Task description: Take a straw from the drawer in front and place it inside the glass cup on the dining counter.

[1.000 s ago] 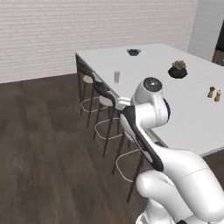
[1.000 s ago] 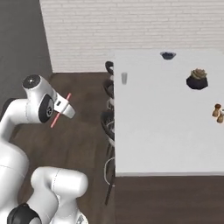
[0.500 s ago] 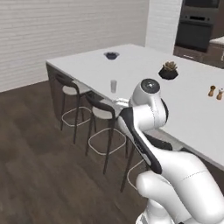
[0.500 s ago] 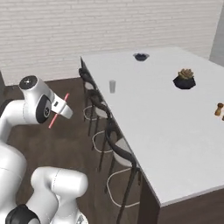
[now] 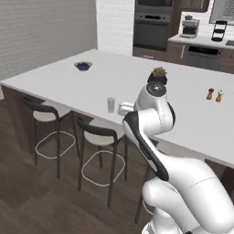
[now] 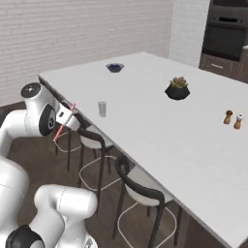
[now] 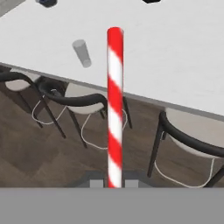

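Straw (image 7: pixel 114 105), red and white, clamped in closed claw (image 6: pixel 67 117), held over the stools just off the desk (image 6: pixel 160 116) edge. Glass cup (image 6: pixel 102 109) upright on desk, near that edge, apart from straw.

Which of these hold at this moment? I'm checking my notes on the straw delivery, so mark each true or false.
1. The claw is shut on the thin red and white striped straw. True.
2. The striped straw already stands inside the small clear glass cup. False: the cup is empty on the large white dining counter, and the straw is in the claw, off the counter's edge.
3. The glass cup lies tipped on its side. False: it stands upright.
4. Dark stools stand along the counter's near edge. True.
5. A dark plant pot sits on the counter beyond the cup. True.
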### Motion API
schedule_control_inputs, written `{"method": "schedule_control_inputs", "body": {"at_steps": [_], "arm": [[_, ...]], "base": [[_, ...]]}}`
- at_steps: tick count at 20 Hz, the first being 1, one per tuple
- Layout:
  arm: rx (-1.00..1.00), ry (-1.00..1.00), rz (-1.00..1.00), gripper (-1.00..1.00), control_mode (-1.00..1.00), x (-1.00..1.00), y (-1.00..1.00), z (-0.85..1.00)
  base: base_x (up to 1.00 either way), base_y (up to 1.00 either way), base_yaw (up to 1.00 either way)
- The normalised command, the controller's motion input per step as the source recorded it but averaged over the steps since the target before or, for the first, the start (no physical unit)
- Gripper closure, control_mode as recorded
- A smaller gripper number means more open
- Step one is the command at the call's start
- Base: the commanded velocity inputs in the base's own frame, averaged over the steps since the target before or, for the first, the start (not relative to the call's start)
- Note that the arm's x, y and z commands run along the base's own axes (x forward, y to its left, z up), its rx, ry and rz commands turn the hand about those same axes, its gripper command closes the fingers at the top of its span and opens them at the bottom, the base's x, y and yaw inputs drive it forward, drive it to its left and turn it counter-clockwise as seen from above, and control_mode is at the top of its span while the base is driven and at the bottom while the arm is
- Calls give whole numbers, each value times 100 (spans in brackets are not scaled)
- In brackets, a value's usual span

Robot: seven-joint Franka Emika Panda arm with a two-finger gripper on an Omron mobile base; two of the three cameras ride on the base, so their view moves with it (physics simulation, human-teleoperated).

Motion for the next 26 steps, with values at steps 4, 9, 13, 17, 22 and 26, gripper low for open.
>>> {"method": "schedule_control_inputs", "body": {"at_steps": [4, 9, 13, 17, 22, 26], "arm": [[0, 0, 0, 100, 100, 0, 0, 0], [0, 0, 0, 100, 100, 0, 0, 0], [0, 0, 0, 100, 100, 0, 0, 0], [0, 0, 0, 100, 100, 0, 0, 0], [0, 0, 0, 100, 100, 0, 0, 0], [0, 0, 0, 100, 100, 0, 0, 0]], "base": [[10, 92, -60], [0, 89, -61], [0, 94, -59], [7, 100, -51], [13, 93, -37], [61, 46, -17]]}}
